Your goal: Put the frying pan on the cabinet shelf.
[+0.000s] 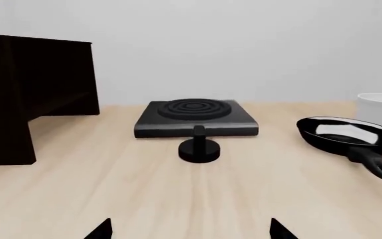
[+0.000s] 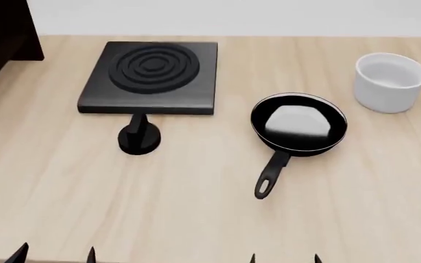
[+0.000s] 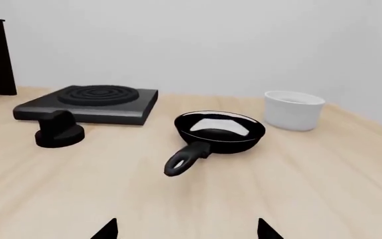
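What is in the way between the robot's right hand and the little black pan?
Nothing visible. Bare table lies between the open right gripper and the frying pan, whose handle points toward it. The knob and burner slab sit off to the left.

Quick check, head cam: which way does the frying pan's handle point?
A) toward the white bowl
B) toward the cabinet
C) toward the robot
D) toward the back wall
C: in the head view the frying pan sits on the table with its handle running down toward the near edge, loop end closest to the robot.
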Tool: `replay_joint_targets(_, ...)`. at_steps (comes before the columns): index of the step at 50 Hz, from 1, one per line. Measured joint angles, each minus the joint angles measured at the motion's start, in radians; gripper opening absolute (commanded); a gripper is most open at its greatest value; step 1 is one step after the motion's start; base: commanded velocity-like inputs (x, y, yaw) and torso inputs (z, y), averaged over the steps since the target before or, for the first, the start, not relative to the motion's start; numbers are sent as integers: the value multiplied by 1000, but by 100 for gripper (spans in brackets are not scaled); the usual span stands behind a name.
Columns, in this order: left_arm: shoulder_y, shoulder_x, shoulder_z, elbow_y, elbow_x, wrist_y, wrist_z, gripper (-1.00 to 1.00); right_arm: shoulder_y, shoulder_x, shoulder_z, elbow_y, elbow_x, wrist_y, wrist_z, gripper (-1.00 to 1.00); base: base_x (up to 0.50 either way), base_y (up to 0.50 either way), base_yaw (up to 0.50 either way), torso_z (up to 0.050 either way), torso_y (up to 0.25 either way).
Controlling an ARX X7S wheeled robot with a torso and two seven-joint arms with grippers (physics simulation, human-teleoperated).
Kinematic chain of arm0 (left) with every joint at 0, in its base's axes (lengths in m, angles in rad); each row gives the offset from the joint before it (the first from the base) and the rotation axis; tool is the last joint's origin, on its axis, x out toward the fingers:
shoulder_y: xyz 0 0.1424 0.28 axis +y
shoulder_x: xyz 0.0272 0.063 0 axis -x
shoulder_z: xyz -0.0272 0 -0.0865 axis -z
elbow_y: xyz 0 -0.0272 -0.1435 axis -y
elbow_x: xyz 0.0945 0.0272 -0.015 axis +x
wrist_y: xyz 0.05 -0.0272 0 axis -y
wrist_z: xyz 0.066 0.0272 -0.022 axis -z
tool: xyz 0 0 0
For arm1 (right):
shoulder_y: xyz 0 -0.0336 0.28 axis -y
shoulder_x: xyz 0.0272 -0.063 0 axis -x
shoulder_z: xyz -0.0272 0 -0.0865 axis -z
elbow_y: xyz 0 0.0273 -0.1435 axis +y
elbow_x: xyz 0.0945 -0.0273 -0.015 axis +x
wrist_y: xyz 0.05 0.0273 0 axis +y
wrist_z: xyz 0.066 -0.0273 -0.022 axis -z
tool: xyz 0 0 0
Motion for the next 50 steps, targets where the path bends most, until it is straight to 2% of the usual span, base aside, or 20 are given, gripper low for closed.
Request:
replay_joint_targets(30, -5, -31, 44, -9, -46, -10, -21, 100, 6, 34, -47, 6, 16, 12, 37, 100, 0, 0, 0, 50, 0)
replay_joint_targets(38, -8, -36, 49, -6, -51, -21, -37, 100, 8, 39, -53, 3, 25, 23, 47, 100, 11, -31, 0, 0, 0)
replay_joint_targets(50, -13, -44, 59, -21, -58, -14, -50, 100, 10, 47, -66, 2, 27, 32, 64, 100, 276, -477, 0, 0, 0)
